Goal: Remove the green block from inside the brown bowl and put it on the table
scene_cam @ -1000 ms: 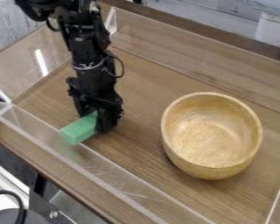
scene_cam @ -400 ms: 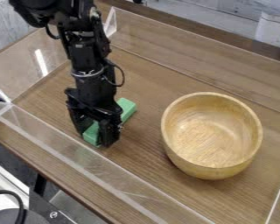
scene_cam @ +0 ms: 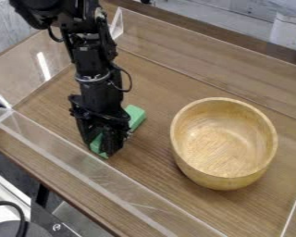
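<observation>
The green block (scene_cam: 133, 118) lies low on the table (scene_cam: 200, 65), left of the brown bowl (scene_cam: 225, 143). My gripper (scene_cam: 104, 146) points down onto the block with its black fingers shut on it. Green shows between the fingers and sticks out behind them to the right. The bowl is empty and stands apart from the gripper, to its right. The block's near end is only partly hidden by the fingers.
A low clear acrylic wall (scene_cam: 52, 155) runs along the table's front edge, just in front of the gripper. Another clear wall (scene_cam: 213, 37) lines the back. The black arm (scene_cam: 89, 51) rises from the gripper toward the top left.
One second ago the block stuck out to the front left of the fingers; now its visible end points back right. The gripper has barely shifted, and the bowl has not moved.
</observation>
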`<state>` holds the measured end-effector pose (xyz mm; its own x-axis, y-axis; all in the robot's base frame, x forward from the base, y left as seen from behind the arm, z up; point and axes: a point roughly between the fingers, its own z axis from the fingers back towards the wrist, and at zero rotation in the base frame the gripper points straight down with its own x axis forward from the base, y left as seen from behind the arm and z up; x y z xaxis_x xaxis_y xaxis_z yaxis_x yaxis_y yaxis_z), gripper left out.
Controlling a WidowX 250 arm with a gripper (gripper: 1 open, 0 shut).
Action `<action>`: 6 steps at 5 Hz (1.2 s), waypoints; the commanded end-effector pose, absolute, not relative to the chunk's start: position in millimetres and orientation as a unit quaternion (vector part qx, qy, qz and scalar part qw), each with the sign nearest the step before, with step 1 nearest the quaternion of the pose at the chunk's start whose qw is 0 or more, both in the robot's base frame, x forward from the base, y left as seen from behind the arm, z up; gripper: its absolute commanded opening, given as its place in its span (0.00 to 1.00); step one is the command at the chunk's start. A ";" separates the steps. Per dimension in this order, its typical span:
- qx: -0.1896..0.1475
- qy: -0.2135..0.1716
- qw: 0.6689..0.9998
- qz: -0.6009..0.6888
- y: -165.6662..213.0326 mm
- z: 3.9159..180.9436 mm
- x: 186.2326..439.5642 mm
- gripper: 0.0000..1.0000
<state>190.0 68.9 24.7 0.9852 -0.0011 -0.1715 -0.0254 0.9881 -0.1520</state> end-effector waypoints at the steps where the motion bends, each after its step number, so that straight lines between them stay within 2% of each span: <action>1: -0.065 0.051 0.996 0.009 74.4 40.6 201.8 0.00; 6: -0.069 0.049 0.996 0.027 78.8 49.3 205.3 0.00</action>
